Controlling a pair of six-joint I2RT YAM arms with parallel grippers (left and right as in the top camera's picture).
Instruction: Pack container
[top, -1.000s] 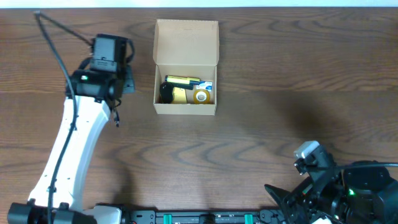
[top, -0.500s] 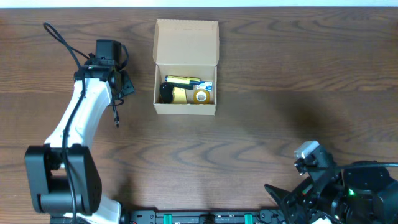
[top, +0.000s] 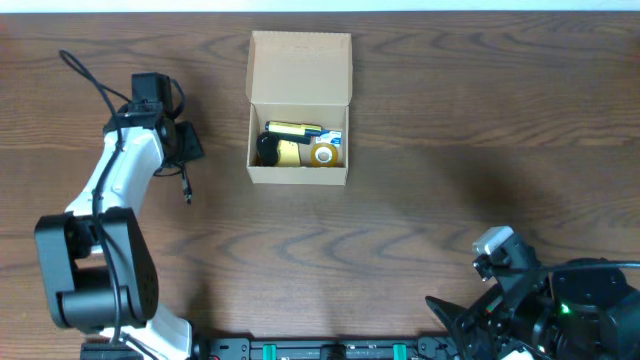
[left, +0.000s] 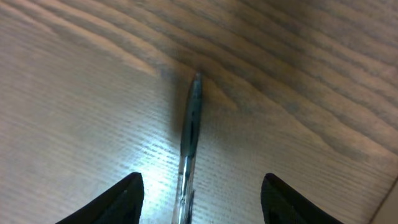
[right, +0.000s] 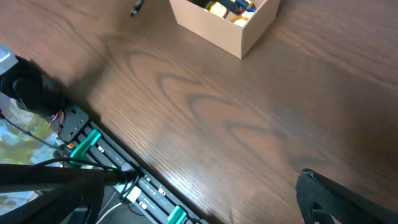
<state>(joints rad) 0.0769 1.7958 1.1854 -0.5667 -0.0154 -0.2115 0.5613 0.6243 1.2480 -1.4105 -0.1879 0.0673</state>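
The container (top: 299, 174), a tan cardboard box, stands open at the back centre with its flap lid (top: 300, 65) folded back. It holds yellow items, a black item and a tape roll (top: 322, 153). It also shows in the right wrist view (right: 244, 37). A slim dark pen (top: 186, 186) lies on the table to the left of it. My left gripper (top: 186, 143) is open just behind the pen. In the left wrist view the pen (left: 191, 121) lies between its spread fingers (left: 199, 190), untouched. My right gripper (top: 452, 318) is at the front right, open and empty.
The wooden table (top: 430, 150) runs to a pale far edge. A rail with green clips (right: 93, 146) and cables lines the front edge. The left arm's cable (top: 90, 80) loops over the far left.
The left arm has turned, bringing its gripper down behind the pen. The box, its contents and the right arm have not moved.
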